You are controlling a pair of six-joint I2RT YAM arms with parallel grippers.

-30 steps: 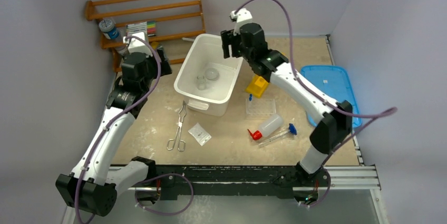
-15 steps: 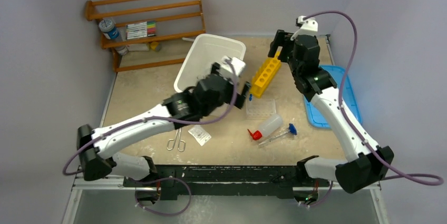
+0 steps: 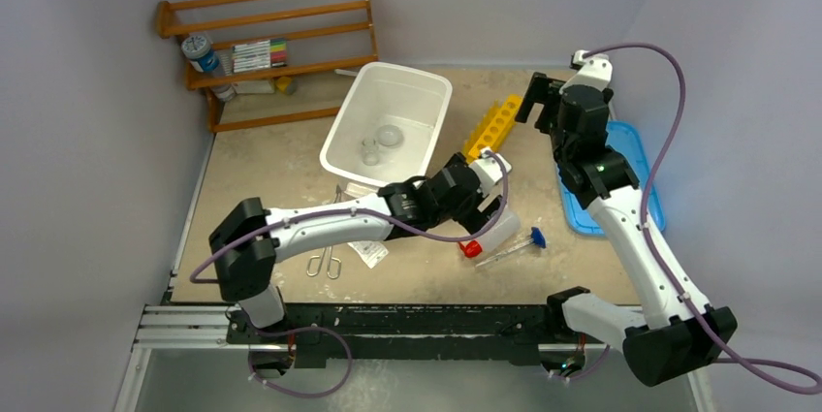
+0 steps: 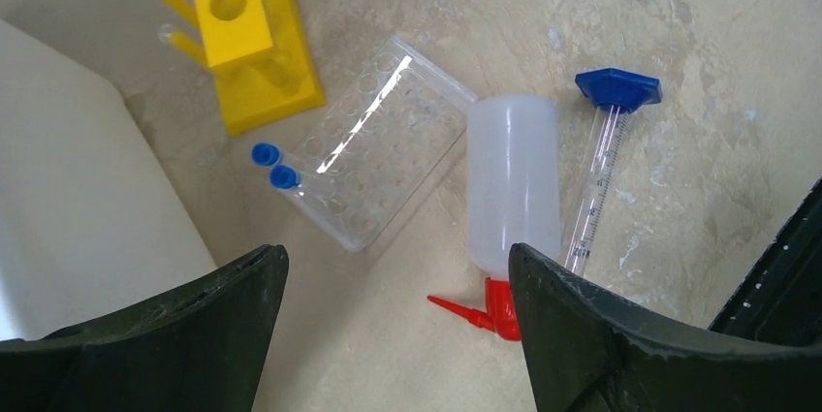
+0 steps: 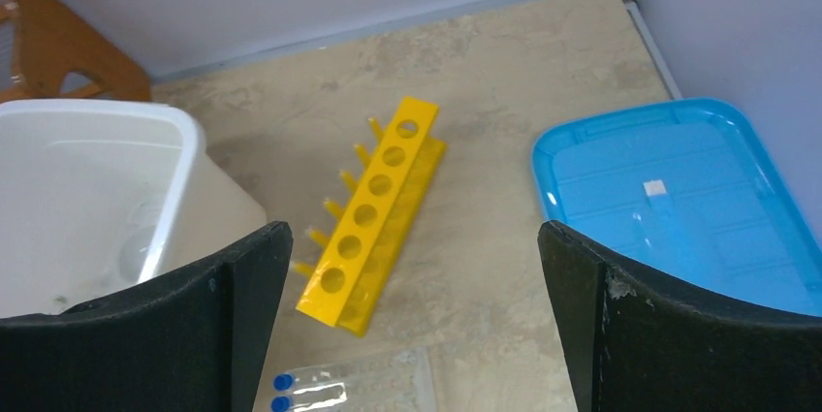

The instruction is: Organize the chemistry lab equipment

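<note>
1. Jaws on the left arm stand wide apart and hold nothing. They hang low over the middle of the worktop, just beside the bottle (image 4: 512,179).
2. The right jaws are also wide and empty, raised above the far right part of the worktop, over the yellow rack (image 5: 376,210) and the blue lid (image 5: 669,204).
3. The bottle lies on its side towards the near edge, right of centre, red cap nearest that edge.
4. The tube (image 4: 599,174) lies just beside the bottle, on its right-edge side, blue end away from the near edge.
5. The tongs (image 3: 328,259) and packet (image 3: 369,253) lie left of the bottle near the near edge, partly under the left arm.
6. The white bin (image 3: 426,94), at the far middle, holds the jar (image 3: 369,151) and a round clear piece (image 3: 390,136).
7. A clear plate (image 4: 373,155) lies flat between rack and bottle.
</note>
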